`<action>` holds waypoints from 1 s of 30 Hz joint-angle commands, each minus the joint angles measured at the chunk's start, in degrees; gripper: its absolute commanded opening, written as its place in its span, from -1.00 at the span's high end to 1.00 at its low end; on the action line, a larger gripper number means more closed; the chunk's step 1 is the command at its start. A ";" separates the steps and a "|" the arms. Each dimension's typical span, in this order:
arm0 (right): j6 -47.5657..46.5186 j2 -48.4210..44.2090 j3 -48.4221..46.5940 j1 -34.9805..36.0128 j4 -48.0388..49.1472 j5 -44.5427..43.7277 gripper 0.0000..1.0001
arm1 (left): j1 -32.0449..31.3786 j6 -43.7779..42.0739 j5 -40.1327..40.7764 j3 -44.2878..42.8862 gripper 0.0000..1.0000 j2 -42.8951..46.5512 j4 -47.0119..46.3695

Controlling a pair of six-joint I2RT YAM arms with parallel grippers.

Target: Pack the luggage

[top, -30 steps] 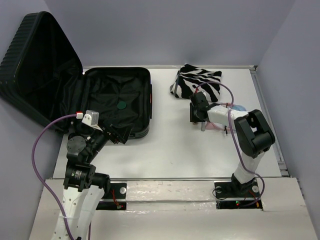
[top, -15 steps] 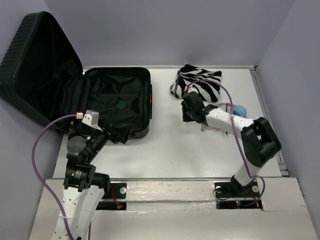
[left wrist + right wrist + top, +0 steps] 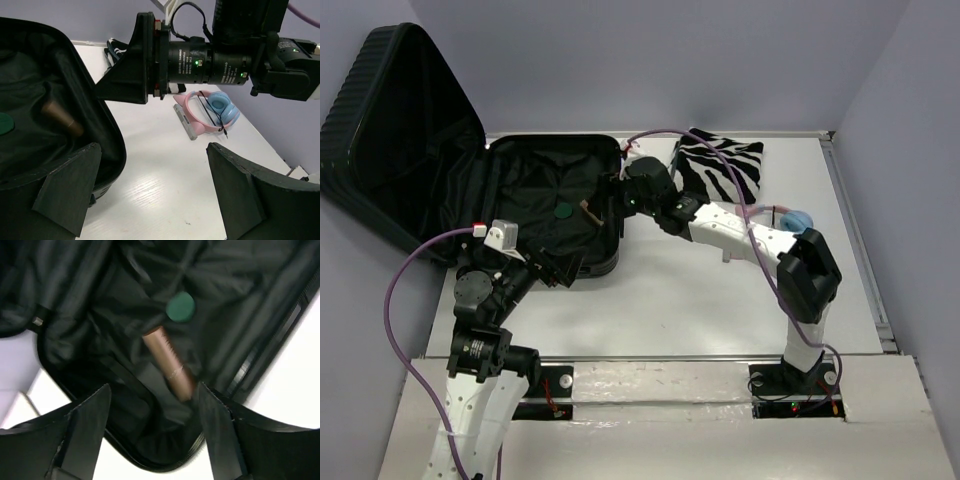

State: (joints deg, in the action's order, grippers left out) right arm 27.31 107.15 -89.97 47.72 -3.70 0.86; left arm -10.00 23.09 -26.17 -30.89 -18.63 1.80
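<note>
At the left rear of the counter [image 3: 670, 290], the luggage [image 3: 525, 175] lies open with its lid raised. A bronze tube [image 3: 169, 362] is falling into it, and a green disc [image 3: 561, 210] rests on its lining. The right tool [image 3: 623, 192] hovers over the right rim, fingers spread, holding nothing. The left tool [image 3: 150, 195] sits at the near rim, wide open and empty.

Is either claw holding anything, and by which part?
Nothing: left gripper and right gripper are open, empty; the copper-brown tube is falling into the black hard-shell suitcase.

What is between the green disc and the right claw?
A brown tube falling into the suitcase, between green disc and open right claw; right wrist view.
</note>
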 commanded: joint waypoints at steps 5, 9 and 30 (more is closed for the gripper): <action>1.25 -13.18 18.72 -7.19 -1.47 -11.49 -0.10 | 0.42 0.29 -0.98 -1.62 -0.98 0.53 -2.07; 2.40 -19.43 29.13 -17.29 -7.10 -15.97 0.03 | 0.24 0.46 -0.63 -1.62 -0.98 0.97 -1.89; -1.47 -10.83 33.12 -24.26 -13.17 -21.96 0.04 | -0.20 0.46 -0.55 -1.54 -0.98 0.61 -1.89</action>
State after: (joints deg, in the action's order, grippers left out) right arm 26.85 94.30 -53.65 23.59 -16.43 -19.00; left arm -10.02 23.44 -26.09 -30.89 -18.15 2.00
